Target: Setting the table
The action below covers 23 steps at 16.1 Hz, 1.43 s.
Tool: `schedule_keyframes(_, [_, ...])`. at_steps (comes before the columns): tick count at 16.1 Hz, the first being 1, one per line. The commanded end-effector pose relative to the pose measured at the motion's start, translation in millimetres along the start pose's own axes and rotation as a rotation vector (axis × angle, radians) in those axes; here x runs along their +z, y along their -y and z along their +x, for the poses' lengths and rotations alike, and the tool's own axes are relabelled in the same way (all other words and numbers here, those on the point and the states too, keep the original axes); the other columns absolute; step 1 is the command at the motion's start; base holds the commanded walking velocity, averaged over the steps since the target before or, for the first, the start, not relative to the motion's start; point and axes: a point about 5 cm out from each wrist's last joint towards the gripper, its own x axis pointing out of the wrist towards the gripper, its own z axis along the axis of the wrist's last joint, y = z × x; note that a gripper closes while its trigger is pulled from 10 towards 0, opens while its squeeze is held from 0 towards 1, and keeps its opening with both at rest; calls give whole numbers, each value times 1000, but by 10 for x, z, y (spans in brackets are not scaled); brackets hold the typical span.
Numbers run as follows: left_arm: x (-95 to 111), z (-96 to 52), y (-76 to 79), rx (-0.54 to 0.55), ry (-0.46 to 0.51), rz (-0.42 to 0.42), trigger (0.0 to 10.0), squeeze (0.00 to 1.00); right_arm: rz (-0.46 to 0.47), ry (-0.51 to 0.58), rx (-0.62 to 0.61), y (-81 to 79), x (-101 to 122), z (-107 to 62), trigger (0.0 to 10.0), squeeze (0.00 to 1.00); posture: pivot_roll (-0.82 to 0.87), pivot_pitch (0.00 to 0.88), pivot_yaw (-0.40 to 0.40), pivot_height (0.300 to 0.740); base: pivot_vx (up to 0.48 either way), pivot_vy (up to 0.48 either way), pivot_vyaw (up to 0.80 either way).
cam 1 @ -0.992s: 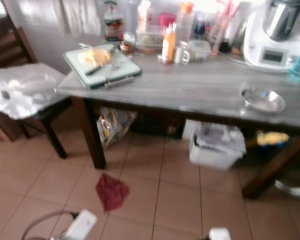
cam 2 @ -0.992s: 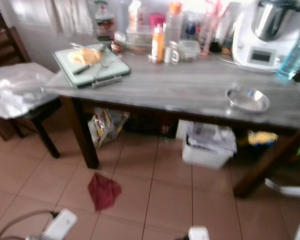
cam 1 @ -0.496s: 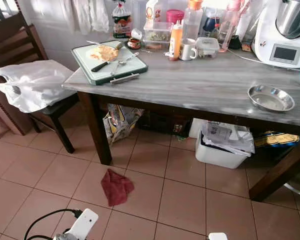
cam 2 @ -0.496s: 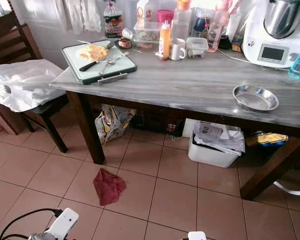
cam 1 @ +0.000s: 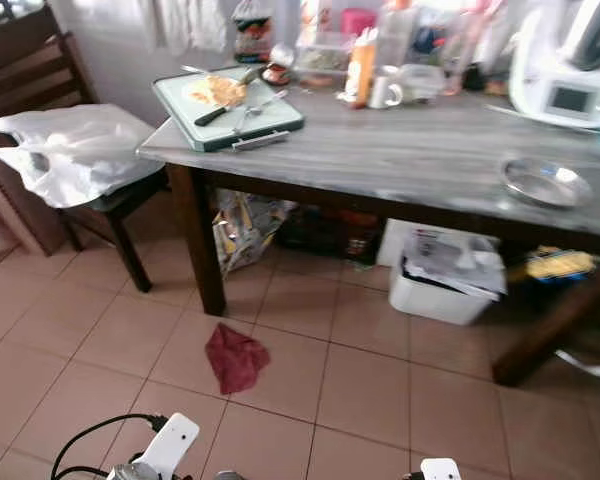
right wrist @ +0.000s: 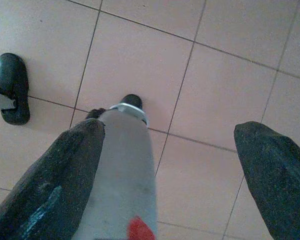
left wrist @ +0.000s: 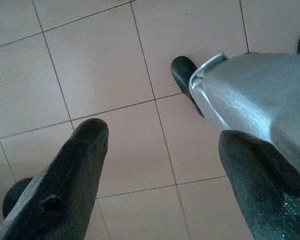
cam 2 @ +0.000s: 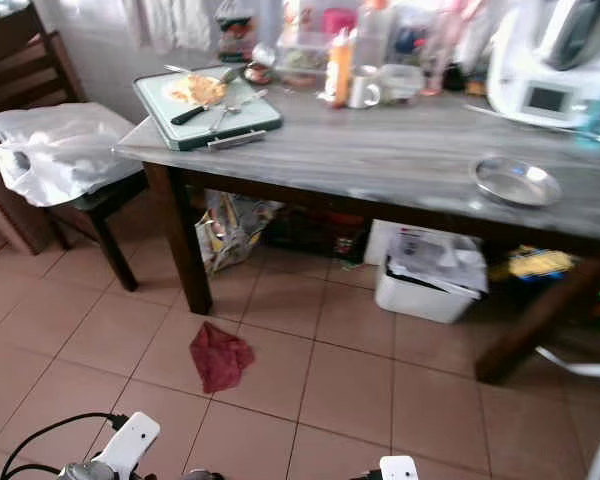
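Observation:
A grey wooden table (cam 1: 410, 160) stands ahead of me. On its right part lies a shallow steel bowl (cam 1: 546, 183). At its far left corner sits a green cutting board (cam 1: 228, 100) with a flatbread, a black-handled knife and a fork on it. A white mug (cam 1: 385, 92) and an orange bottle (cam 1: 359, 68) stand among several jars and bottles at the back. My left gripper (left wrist: 165, 135) hangs open over the tiled floor, nothing between its fingers. My right gripper (right wrist: 170, 129) hangs open beside my silver leg (right wrist: 125, 170), also holding nothing.
A dark chair carrying a white plastic bag (cam 1: 70, 150) stands left of the table. A red cloth (cam 1: 235, 357) lies on the tiles near the table leg. Under the table are a white bin (cam 1: 445, 280) and a printed bag (cam 1: 245, 225). A white kitchen machine (cam 1: 570, 70) is at the back right.
The whole picture has shifted slightly and turned blurry, so the camera moved. Nothing on the table or the floor has changed place.

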Motion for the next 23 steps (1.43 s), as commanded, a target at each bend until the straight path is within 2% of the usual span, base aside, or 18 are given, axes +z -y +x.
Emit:
schedule_keyframes(1, [6, 3, 14, -8, -3, 8, 10000, 0, 9, -25, 4, -3, -74, -13, 10000, 0, 101, 17, -34, 740, -330, 0, 0])
schedule_keyframes(3, [9, 4, 18, -9, -3, 18, 10000, 0, 35, -19, -11, 7, -73, -14, 10000, 0, 102, 19, -37, 740, -322, 0, 0])
schedule_keyframes(5, [46, 4, 19, -6, 30, 44, 10000, 0, 121, -11, -33, 34, -66, -14, 10000, 0, 95, 20, -40, 740, -154, 0, 0])
schedule_keyframes(8, [95, 1, 19, -7, 73, 84, 10000, 0, 129, -4, -42, 64, -51, -13, 10000, 0, 94, 16, -36, 740, 0, 0, 0])
schedule_keyframes(13, [69, -6, 20, -26, 93, 62, 10000, 0, 156, 8, -59, 71, -44, -14, 10000, 0, 89, 23, -22, 740, 0, 0, 0])
schedule_keyframes(16, [76, -12, 49, -86, 106, 130, 10000, 0, 275, 56, -133, 161, 23, -15, 10000, 0, 74, 43, -11, 740, 0, 0, 0])
schedule_keyframes(18, [89, -15, 72, -119, 115, 170, 10000, 0, 277, 56, -131, 162, 27, -14, 10000, 0, 66, 45, -7, 740, 0, 0, 0])
schedule_keyframes(19, [345, 11, 188, -148, 166, 195, 10000, 0, 275, 59, -129, 158, 32, -13, 10000, 0, 61, 43, -5, 740, 0, 0, 0])
schedule_keyframes(20, [815, 14, 419, -194, 252, 214, 10000, 0, 301, 60, -120, 137, 24, -14, 10000, 0, 61, 43, -5, 740, 0, 0, 0])
schedule_keyframes(21, [849, 11, 451, -205, 264, 225, 10000, 0, 308, 62, -105, 113, 17, -15, 10000, 0, 61, 43, -5, 740, 0, 0, 0])
schedule_keyframes(23, [854, 20, 507, -213, 249, 194, 10000, 0, 332, 69, -89, 100, 14, -16, 10000, 0, 42, 36, 1, 740, 0, 0, 0])
